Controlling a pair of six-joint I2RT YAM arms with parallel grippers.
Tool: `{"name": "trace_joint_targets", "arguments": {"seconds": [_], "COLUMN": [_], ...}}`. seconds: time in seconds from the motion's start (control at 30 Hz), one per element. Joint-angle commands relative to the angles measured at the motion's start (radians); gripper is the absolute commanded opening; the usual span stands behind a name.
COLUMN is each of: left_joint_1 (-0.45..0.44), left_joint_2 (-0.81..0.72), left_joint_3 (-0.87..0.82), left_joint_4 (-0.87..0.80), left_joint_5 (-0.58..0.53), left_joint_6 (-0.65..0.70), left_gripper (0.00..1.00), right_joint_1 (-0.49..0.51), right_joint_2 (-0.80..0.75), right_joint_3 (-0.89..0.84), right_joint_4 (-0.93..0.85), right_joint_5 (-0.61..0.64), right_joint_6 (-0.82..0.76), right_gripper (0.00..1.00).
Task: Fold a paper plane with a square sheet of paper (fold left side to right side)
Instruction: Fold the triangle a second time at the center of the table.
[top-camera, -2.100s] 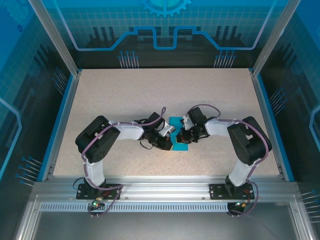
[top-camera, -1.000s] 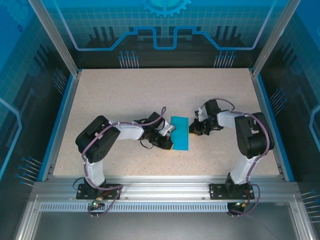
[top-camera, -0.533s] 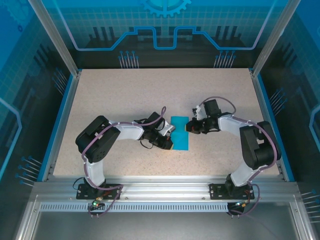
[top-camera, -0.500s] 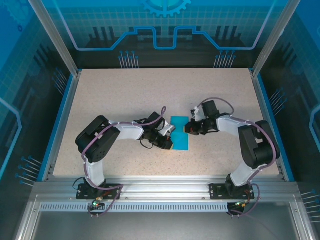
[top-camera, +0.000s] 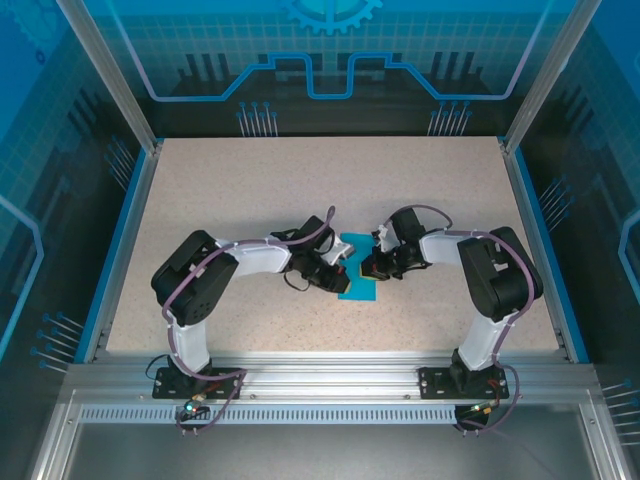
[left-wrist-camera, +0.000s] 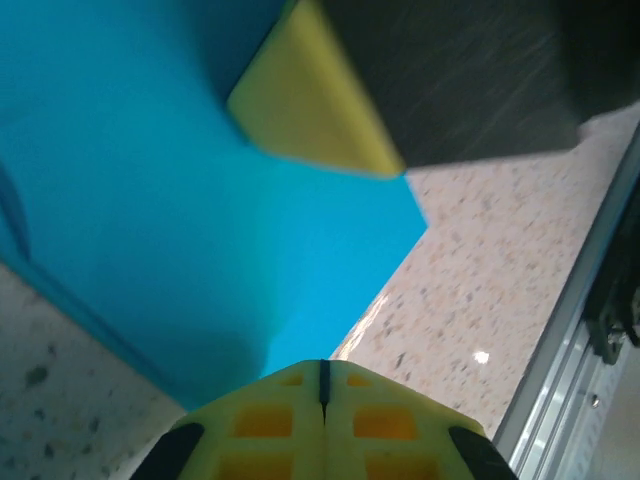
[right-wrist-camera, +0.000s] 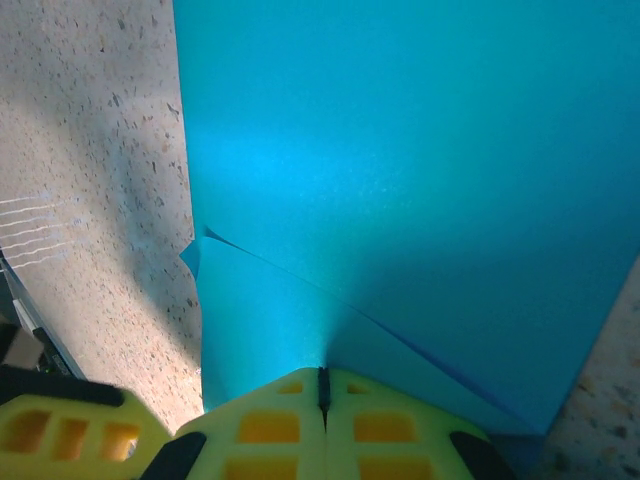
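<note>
Claws are both clenched tight, pads pressed together. The left claw (left-wrist-camera: 323, 366) has its tips right at the edge of the square sheet of paper (top-camera: 358, 290), which lies folded narrow in the middle of the table (top-camera: 250, 180). The right claw (right-wrist-camera: 322, 373) comes in from the opposite side, tips down on the blue by a raised crease.

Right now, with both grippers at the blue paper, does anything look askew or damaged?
Slightly askew: in the right wrist view the square sheet of paper carries a slanted crease, and a small corner pokes past its left edge, so the layers do not line up. No tear shows.
</note>
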Motion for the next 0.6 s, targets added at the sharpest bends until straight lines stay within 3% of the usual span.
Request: {"name": "trace_joint_targets", "arguments": {"seconds": [0.0,0.57], "left_joint_1": [-0.009,-0.013], "left_joint_2": [0.037,0.088], "left_joint_3": [0.07,0.034], "left_joint_4": [-0.045,-0.082], "left_joint_5": [0.035,-0.034], "left_joint_6": [0.035,0.053], "left_gripper": [0.0,0.0], "right_joint_1": [0.004,0.003], "right_joint_2": [0.032,0.036], "right_joint_3": [0.004,0.028], "right_joint_4": [-0.046,-0.108], "right_joint_5": [0.038,0.07], "right_joint_6": [-0.006,-0.032], "right_gripper": [0.0,0.0]}}
